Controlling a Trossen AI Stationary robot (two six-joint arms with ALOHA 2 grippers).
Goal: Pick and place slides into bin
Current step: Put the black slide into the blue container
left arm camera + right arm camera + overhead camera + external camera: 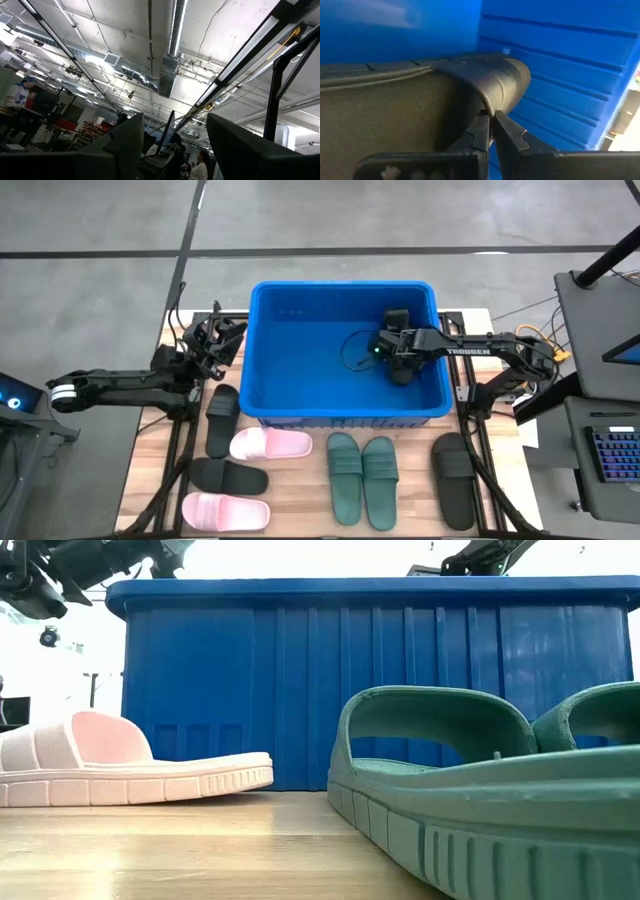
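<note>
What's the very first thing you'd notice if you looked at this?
The big blue bin in the middle of the table. The right hand reaches inside it, pinching the strap of a black slide. In front of the bin lie more slides, like the green pair and a pink one.

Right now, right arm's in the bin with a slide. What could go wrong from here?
1. The right gripper pinches only the thin strap edge of the black slide; it could slip or swing on release.
2. It hangs close to the bin wall, so the slide may catch there.
3. The left gripper, open and pointing upward, sits at the bin's outer rim; a careless move could knock it.
</note>
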